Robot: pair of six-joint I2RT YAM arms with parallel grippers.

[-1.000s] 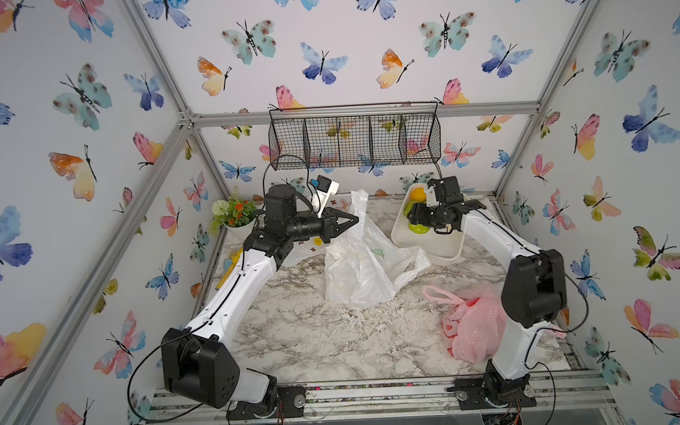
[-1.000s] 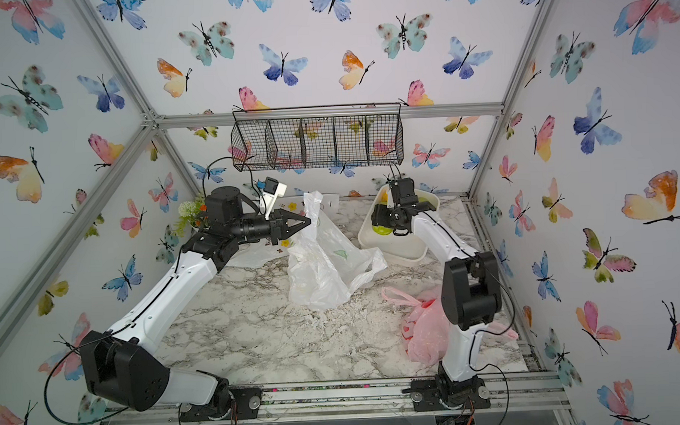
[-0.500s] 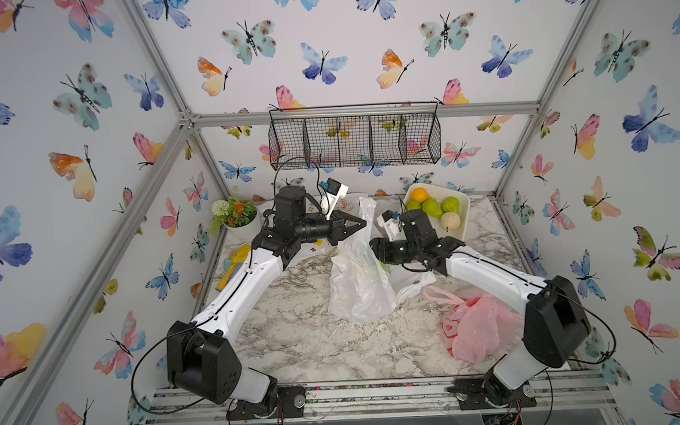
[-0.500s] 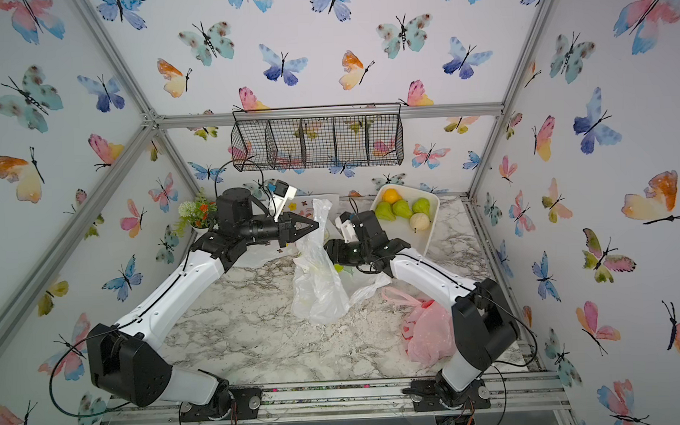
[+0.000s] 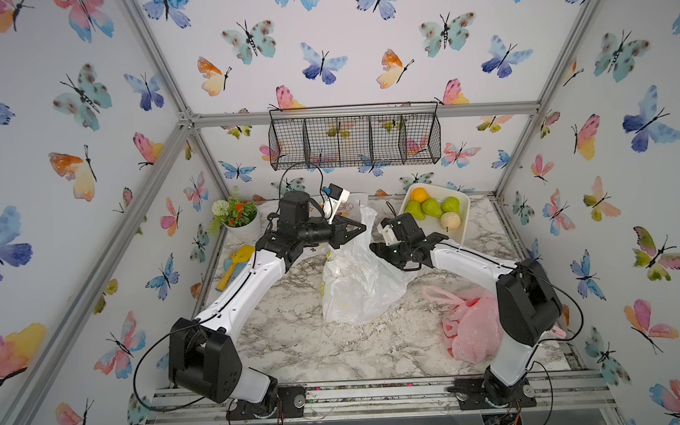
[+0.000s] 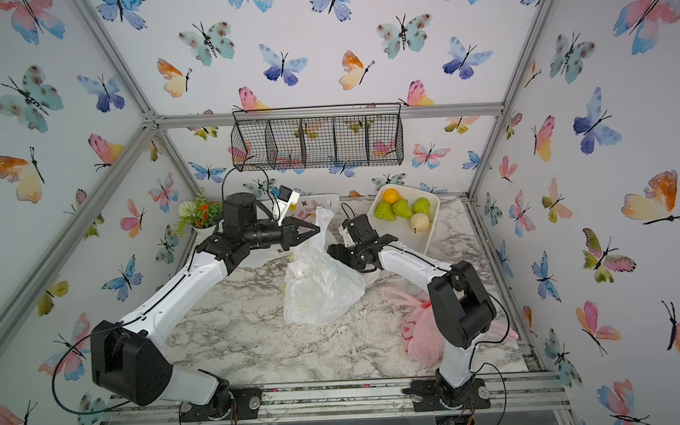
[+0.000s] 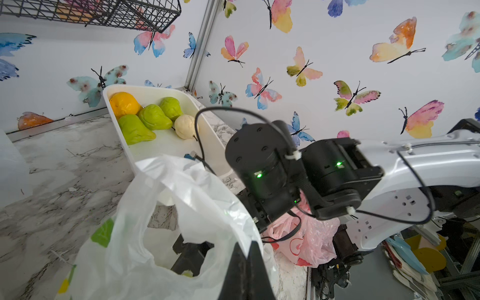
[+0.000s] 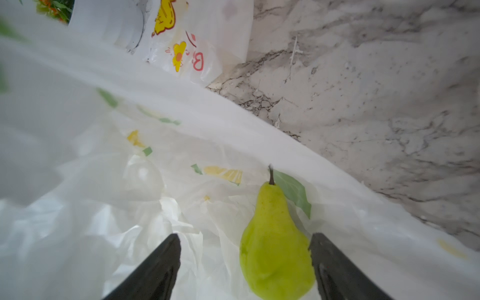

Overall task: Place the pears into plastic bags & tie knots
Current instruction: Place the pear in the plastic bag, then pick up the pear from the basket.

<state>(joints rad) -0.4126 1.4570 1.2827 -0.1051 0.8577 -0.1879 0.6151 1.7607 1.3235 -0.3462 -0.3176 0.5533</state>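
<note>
Status, left gripper (image 5: 362,229): jaws together, clamped on the top edge of the lemon-print bag (image 5: 356,290). The gripper holds that edge raised above the marble tabletop (image 5: 296,339), so the bag stands tall with its mouth open toward the right arm (image 5: 468,261). In the left wrist view the thin film of the bag (image 7: 181,207) runs up to the closed jaw tips.

Status, right gripper (image 8: 245,236): jaws spread wide apart, inside the bag mouth. In both top views its fingers are hidden behind the film; only the wrist shows at the bag's rim.

Position of the green pear (image 8: 275,246): inside the lemon-print bag, lying on the crinkled film between the open jaws — close against one finger, well clear of the other, not clamped. Its dark stem points away from the gripper.

Remaining fruit: three green pears (image 5: 431,207) and one cream pear (image 5: 450,220) lie in the white tray (image 5: 463,213) at the back right corner, beside one orange fruit (image 5: 419,195).

Other bags: the pink bag (image 5: 470,325) sits bunched on the tabletop by the right arm's base — whether its handles are knotted cannot be told. The doodle-print bag (image 5: 352,206) lies flat at the back, behind the left gripper, near the potted plant (image 5: 245,224).
</note>
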